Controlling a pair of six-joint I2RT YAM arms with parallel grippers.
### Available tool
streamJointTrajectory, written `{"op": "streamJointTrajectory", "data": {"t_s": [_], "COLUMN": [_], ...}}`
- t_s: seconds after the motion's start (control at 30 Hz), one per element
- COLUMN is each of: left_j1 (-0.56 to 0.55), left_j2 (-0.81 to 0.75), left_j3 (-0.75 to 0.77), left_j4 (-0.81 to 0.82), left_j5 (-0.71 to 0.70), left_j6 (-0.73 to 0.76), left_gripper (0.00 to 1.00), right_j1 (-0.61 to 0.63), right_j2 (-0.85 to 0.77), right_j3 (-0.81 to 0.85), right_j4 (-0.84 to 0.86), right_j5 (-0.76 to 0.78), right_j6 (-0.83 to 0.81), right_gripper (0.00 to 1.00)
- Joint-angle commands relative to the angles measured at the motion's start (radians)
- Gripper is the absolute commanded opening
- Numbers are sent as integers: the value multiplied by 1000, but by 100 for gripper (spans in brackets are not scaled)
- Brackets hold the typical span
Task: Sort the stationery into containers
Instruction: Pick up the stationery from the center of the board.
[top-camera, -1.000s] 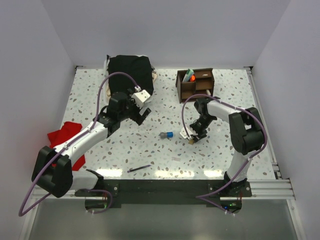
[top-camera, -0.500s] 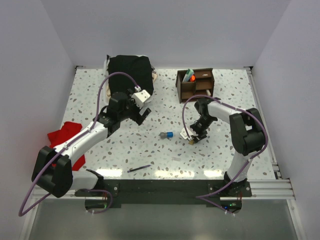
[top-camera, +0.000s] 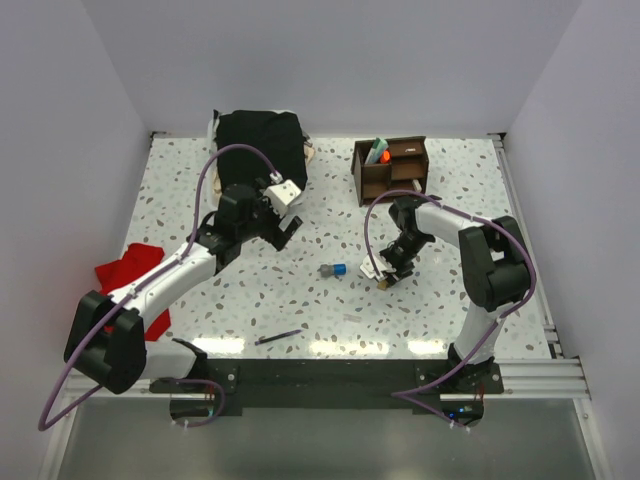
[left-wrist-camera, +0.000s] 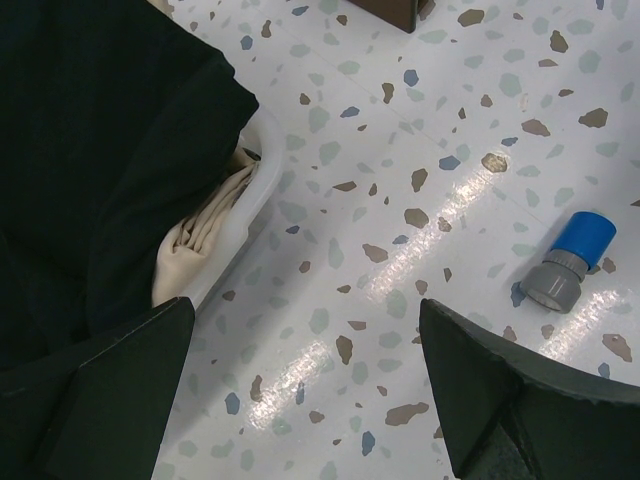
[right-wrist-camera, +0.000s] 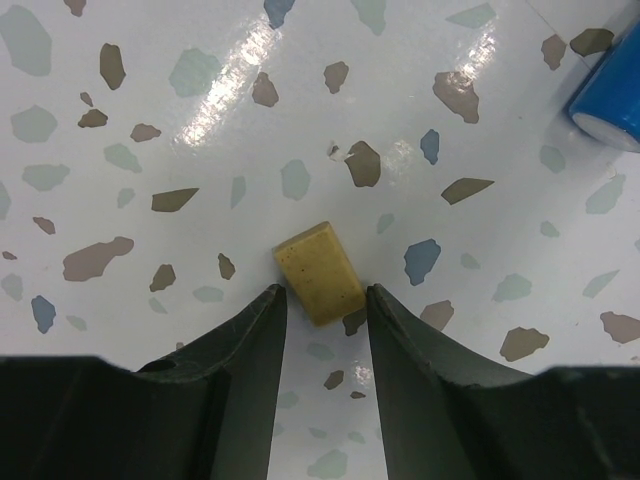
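Observation:
The tan eraser (right-wrist-camera: 318, 272) lies flat on the table, also in the top view (top-camera: 384, 283). My right gripper (right-wrist-camera: 322, 290) points down at it, jaws narrowly open, with the tips on either side of its near end. The blue-grey sharpener (top-camera: 333, 270) lies left of it and shows in the left wrist view (left-wrist-camera: 570, 262). My left gripper (left-wrist-camera: 305, 310) is wide open and empty above the table, beside the black cloth (left-wrist-camera: 90, 150). A black pen (top-camera: 278, 337) lies near the front edge. The brown organiser (top-camera: 392, 170) holds a green pen and the orange-capped marker (top-camera: 378, 152).
The black cloth (top-camera: 260, 145) covers a white tray (left-wrist-camera: 262, 170) holding beige fabric at the back left. A red cloth (top-camera: 125, 272) lies at the left edge. White walls enclose the table on three sides.
The right arm has shifted very slightly over the eraser. Nothing else has moved.

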Motion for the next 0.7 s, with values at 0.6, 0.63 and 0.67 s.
{"op": "streamJointTrajectory", "data": {"t_s": [0.6,0.63,0.67], "left_j1": [9,10,10], "left_j2": [-2,-4,-4], "left_j3": [17,15,17], "left_j4": [54,54,54], "left_j5": [19,17,19], "left_j6": [10,12,12], "left_gripper": [100,100,100], "right_j1": [12,12,11], "right_j2": [-113,-129,-143], "right_j3": [-33,-53,-65], "right_j4": [116,145,157], "right_j5": [-85,-88,-88], "right_j6": [-6,43,85], "right_gripper": [0,0,0]}}
